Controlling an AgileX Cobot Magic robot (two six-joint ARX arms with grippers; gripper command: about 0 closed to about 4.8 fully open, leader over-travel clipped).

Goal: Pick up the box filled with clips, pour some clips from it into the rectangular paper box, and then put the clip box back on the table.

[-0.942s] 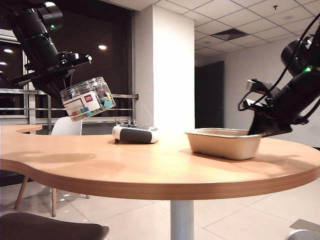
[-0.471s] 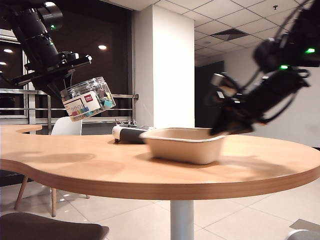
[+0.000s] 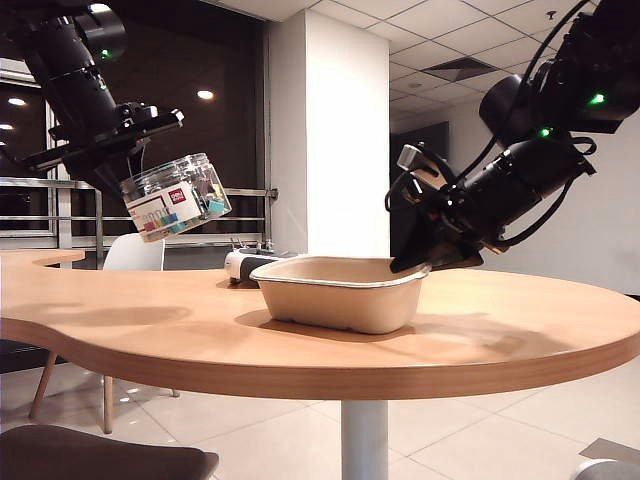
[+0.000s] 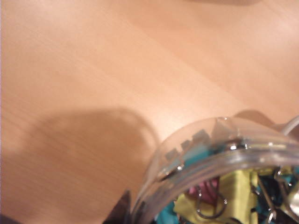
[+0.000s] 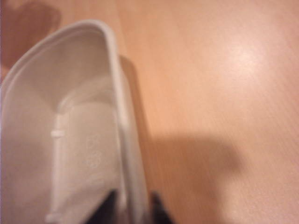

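The left gripper [image 3: 150, 185] clamps the tilted tub [image 3: 176, 197] above the desk [image 3: 150, 330]. The right gripper [image 3: 415, 265] pinches the tray [image 3: 340, 293] rim; the tray rests on the desk.

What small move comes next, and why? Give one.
Probably open the right gripper to let go of the tray. Its fingers pinch the tray's rim, and the tray rests on the table, empty, short of the tub. The left gripper holds the tub tilted in the air, with bare table beneath it.
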